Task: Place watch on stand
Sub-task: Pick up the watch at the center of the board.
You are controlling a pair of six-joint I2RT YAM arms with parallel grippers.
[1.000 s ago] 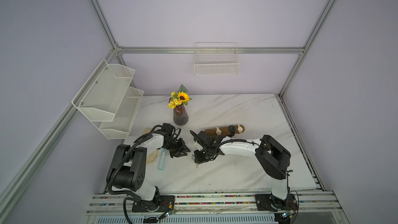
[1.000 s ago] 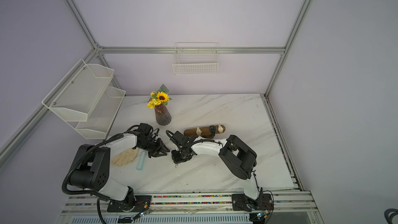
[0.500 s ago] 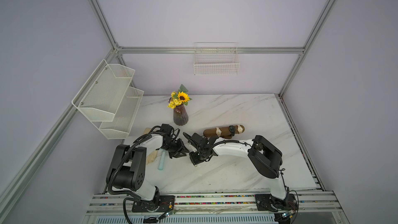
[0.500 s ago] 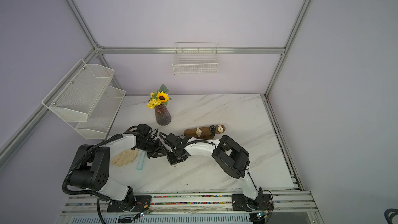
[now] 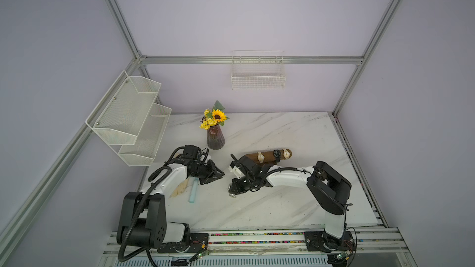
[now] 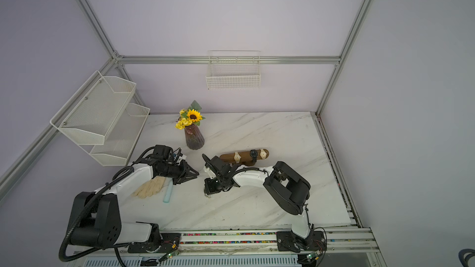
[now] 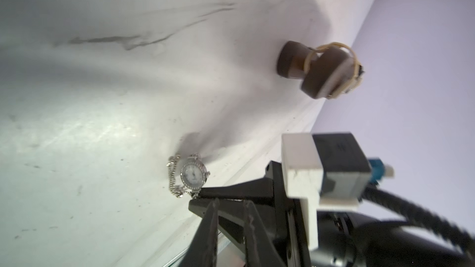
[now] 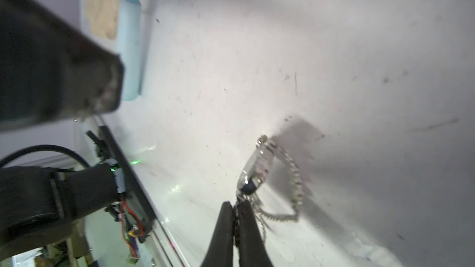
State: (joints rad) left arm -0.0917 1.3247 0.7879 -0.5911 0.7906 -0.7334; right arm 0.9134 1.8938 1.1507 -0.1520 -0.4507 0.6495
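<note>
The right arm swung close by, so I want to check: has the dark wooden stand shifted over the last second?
No. The stand sits just as before, at the same angle and the same gap from the vase.

Silver chain watch (image 7: 193, 174), white dial, pinched by its band — dark wooden stand (image 5: 268, 155) nearby.

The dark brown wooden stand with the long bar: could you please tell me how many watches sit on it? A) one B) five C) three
C: in a top view the dark brown wooden stand carries two cream-strapped watches and one black watch.
</note>
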